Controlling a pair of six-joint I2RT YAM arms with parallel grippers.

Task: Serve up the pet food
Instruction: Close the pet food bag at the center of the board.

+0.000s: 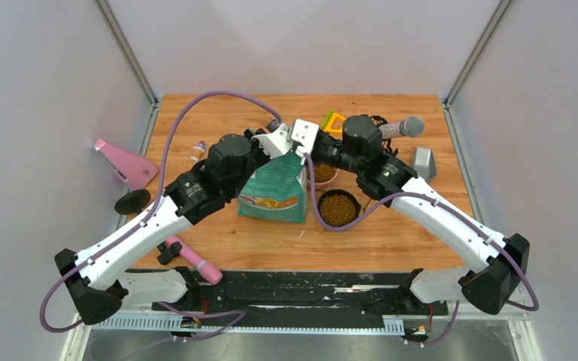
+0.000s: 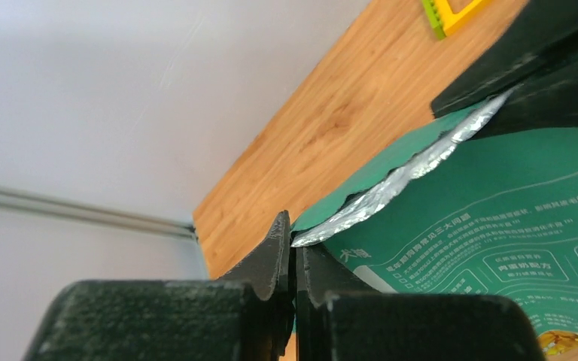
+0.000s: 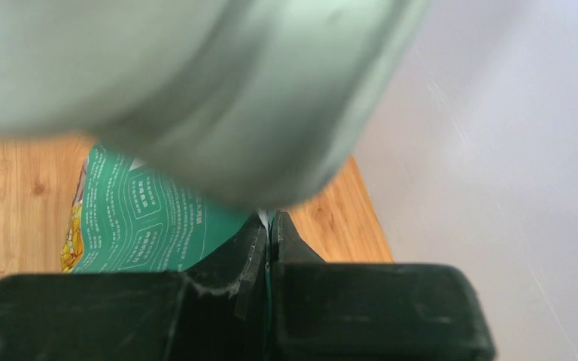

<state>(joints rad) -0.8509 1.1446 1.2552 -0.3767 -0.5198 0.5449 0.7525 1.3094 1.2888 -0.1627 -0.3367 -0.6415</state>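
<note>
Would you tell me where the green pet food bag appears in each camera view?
Top view: bag at centre of the wooden table.
Left wrist: bag lower right, foil edge pinched in left fingers.
Right wrist: bag lower left of centre, behind right fingers.
Shared landmark: the table's wood.

Soft, even light from above fills the overhead view and leaves only faint shadows on the wooden table (image 1: 218, 252). The picture is slightly soft, but the pet food (image 1: 337, 208) still reads as grainy brown pieces. From the left wrist, the bag (image 2: 497, 226) shows fairly sharp print and its foil edge (image 2: 414, 169) glints with glare, while the left gripper (image 2: 292, 241) sits dark and blurred up close. From the right wrist, a large pale blur (image 3: 196, 90) (too near the lens to identify) smears the upper half. The right gripper (image 3: 269, 226) is underexposed, and the wall (image 3: 512, 150) looks bright.
</note>
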